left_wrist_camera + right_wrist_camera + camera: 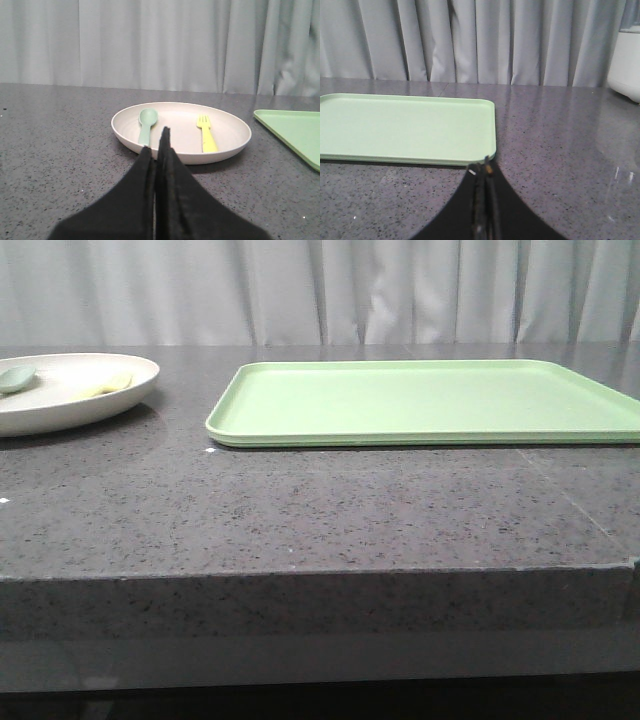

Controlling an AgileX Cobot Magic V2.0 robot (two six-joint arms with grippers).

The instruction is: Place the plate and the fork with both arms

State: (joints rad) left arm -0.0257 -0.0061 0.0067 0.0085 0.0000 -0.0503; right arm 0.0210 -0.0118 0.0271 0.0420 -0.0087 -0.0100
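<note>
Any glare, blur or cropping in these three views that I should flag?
Front view: plate cropped by the left edge, near table edge soft. Left wrist view: sharp on fork and spoon, dark blurred jaws shut. Right wrist view: pale reflections on the tabletop right of the tray.

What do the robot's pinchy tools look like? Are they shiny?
Not shiny. Each one shows up only in its own wrist camera. The left tool has two black, matte fingers that look wrapped in soft cloth, wide at the base and narrowing to a point. The right tool is black and wedge-shaped too, with small metal-coloured bits at its tip. No cables or markings show.
</note>
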